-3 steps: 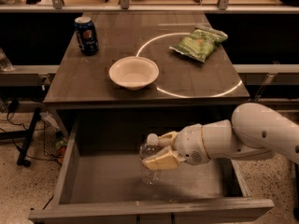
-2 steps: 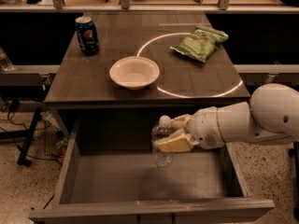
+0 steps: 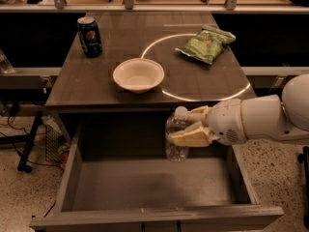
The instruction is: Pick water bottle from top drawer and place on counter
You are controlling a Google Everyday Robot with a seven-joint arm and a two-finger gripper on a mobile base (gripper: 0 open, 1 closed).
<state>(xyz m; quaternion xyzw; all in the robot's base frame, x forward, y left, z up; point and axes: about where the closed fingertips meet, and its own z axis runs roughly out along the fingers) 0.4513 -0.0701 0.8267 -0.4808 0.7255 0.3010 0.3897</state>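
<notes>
While tool (image 3: 186, 127) grips bottle (image 3: 174, 150) over drawer (image 3: 68, 178) — bowl (image 3: 138, 74) ahead.

A clear, white-capped water bottle (image 3: 175, 148) is held by the cream fingers (image 3: 190, 138) of the white gripper (image 3: 181, 127) at five o'clock of the dark, bright-ringed wood-grain table (image 3: 96, 81).

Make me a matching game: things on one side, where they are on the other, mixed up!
1. dark blue soda can
2. white round bowl
3. green crinkly snack bag
4. clear plastic water bottle

A. in the robot's gripper, above the open grey-brown drawer
B. back right of the dark wooden tabletop
C. back left of the tabletop
D. front middle of the tabletop

Pairs: 1-C, 2-D, 3-B, 4-A
</notes>
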